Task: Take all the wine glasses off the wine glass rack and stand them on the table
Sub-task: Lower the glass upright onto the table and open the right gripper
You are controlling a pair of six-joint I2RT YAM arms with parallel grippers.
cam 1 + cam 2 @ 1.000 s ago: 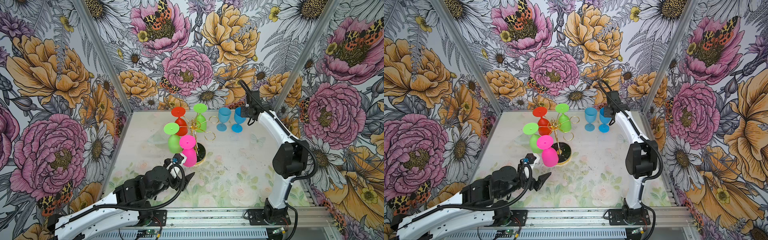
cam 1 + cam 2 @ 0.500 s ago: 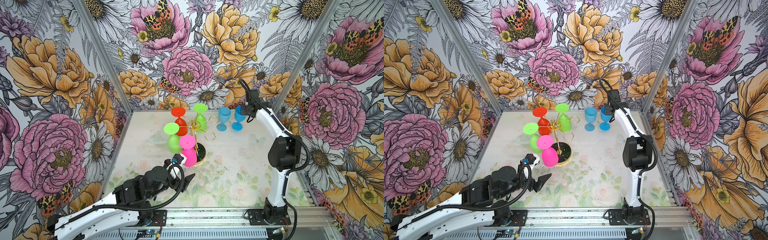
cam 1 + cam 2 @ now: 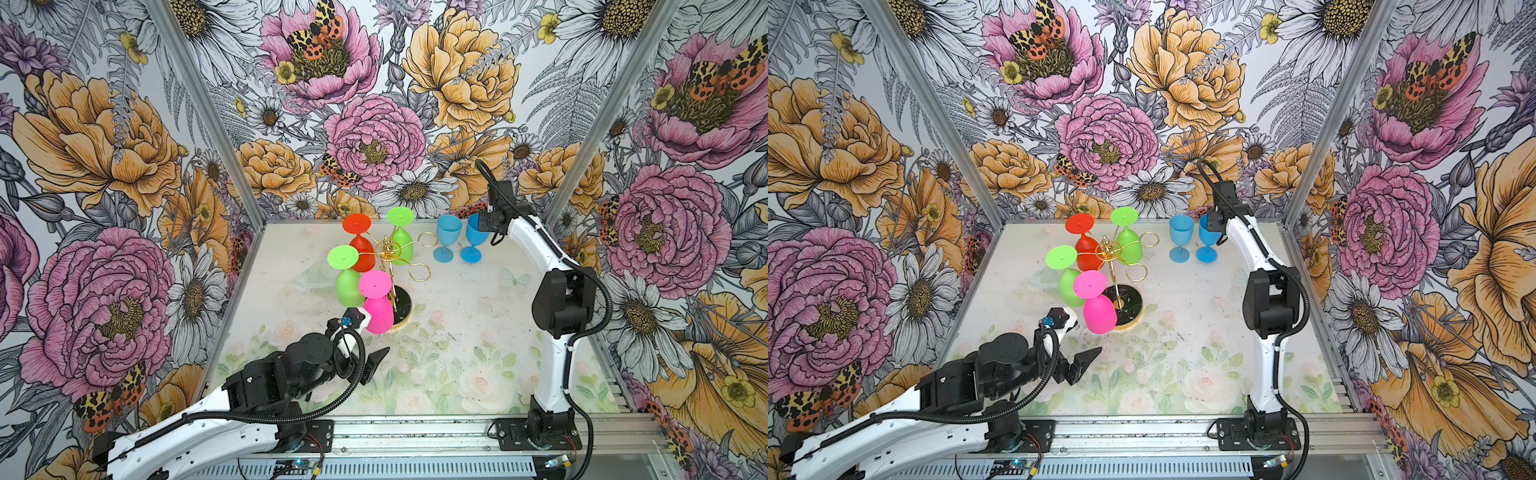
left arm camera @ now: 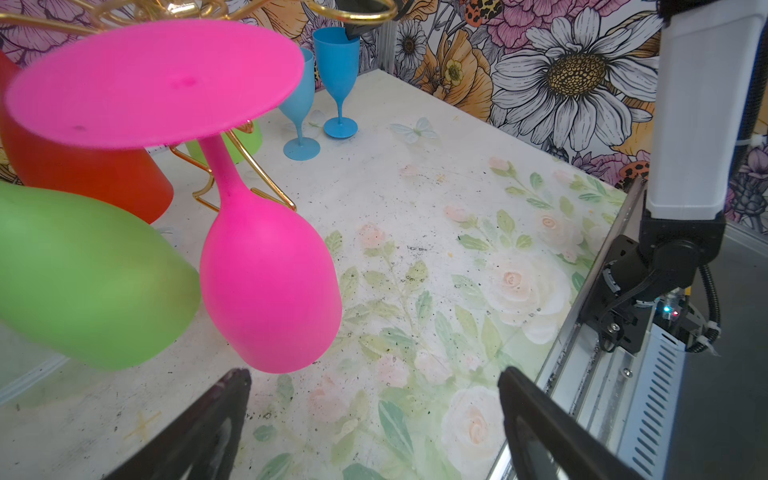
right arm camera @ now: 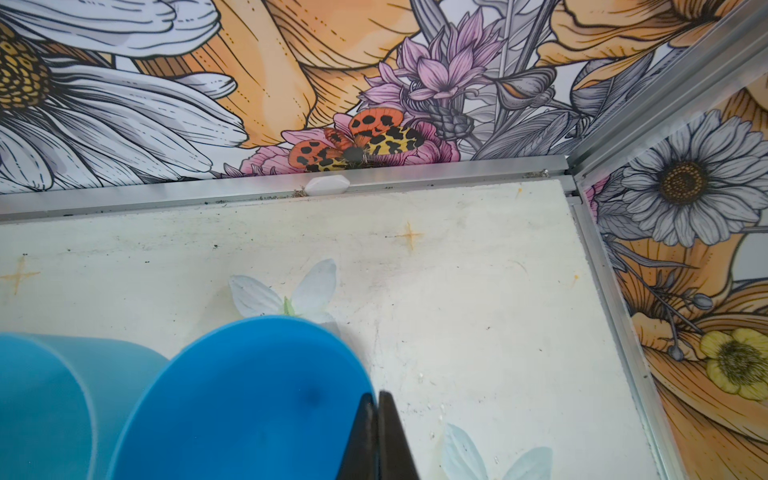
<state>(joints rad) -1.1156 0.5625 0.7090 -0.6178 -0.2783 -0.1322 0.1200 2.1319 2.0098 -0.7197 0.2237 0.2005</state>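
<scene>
The gold wire wine glass rack (image 3: 388, 253) (image 3: 1109, 251) stands mid-table on a round black base (image 3: 404, 308). Pink, red and two green glasses hang on it upside down. The pink wine glass (image 3: 377, 312) (image 3: 1099, 312) (image 4: 266, 282) hangs nearest the front. My left gripper (image 3: 365, 336) (image 3: 1075, 334) (image 4: 374, 374) is open just in front of and below its bowl, touching nothing. My right gripper (image 3: 482, 222) (image 3: 1210, 222) (image 5: 378, 397) is shut at the back right. Its tips sit at the rim of a blue glass (image 5: 249, 395); whether they pinch the rim does not show.
Two blue glasses (image 3: 448, 241) (image 3: 473, 237) stand upright at the back, right of the rack. Red (image 3: 360, 249) and green (image 3: 348, 282) (image 3: 401, 245) glasses crowd the rack's left and back. A clear object (image 3: 311, 276) lies left of the rack. Walls close three sides; a metal rail (image 3: 415, 432) runs along the front.
The right arm's elbow has risen and swung left while its shut gripper stayed at the blue glass. The left gripper has hardly moved.
</scene>
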